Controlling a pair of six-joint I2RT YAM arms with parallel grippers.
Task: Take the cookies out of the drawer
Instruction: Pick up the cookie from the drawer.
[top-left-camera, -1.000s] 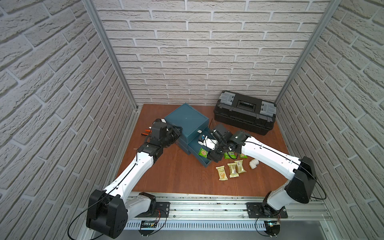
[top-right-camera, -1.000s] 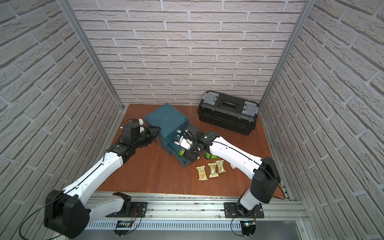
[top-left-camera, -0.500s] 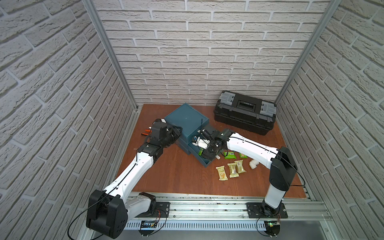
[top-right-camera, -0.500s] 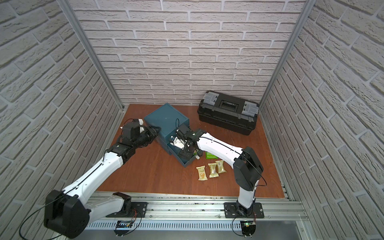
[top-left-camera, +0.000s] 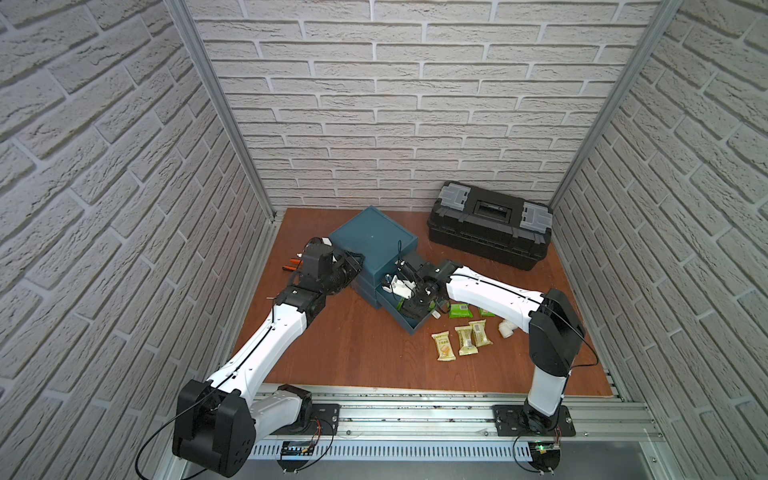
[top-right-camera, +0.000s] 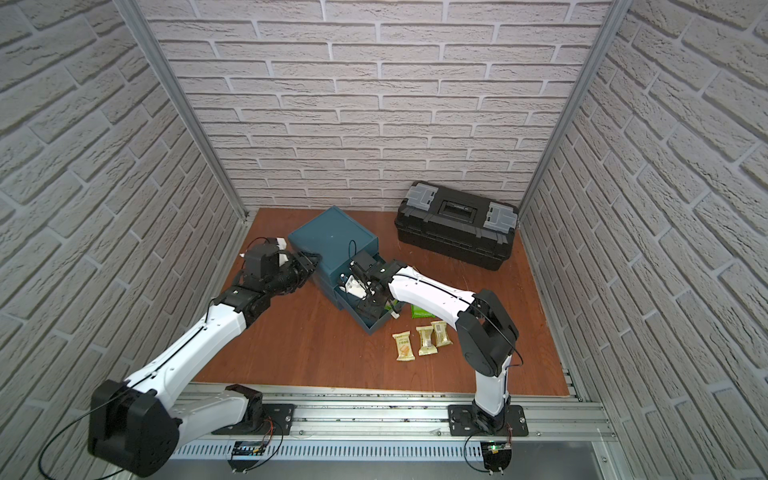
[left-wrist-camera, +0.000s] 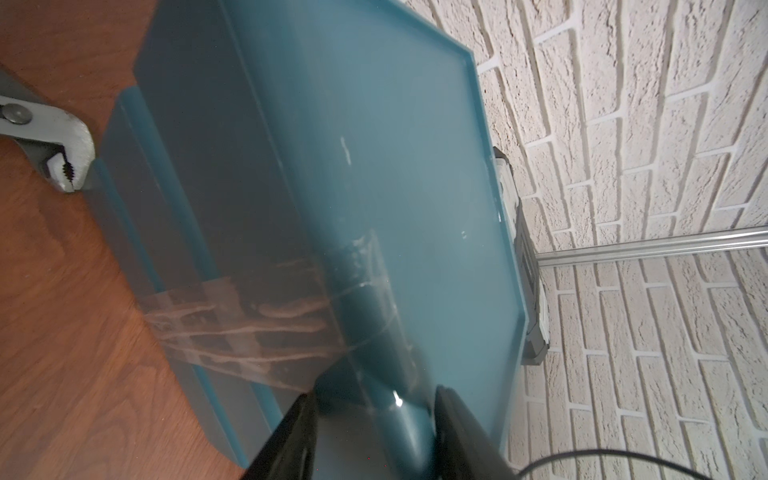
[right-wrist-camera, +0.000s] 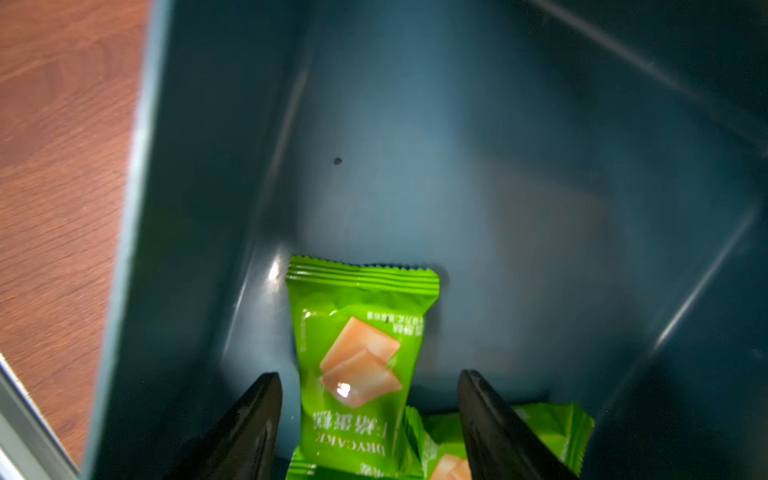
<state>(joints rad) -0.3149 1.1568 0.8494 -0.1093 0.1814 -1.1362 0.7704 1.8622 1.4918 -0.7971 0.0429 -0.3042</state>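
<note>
Green "DRYCAKE" packet (right-wrist-camera: 357, 365) in drawer (right-wrist-camera: 199, 208) between spread right jaws; left jaws tight on teal cabinet (left-wrist-camera: 374, 166).

Right wrist view: the green cookie packet (right-wrist-camera: 357, 365) carries the word "DRYCAKE" in white capitals, seen upside down. Beside it runs a line of larger white Chinese characters, and a smaller line runs along one edge; both are too blurred to read. Both top views: the pale gold cookie packets (top-left-camera: 461, 340) bear print too small to read.
</note>
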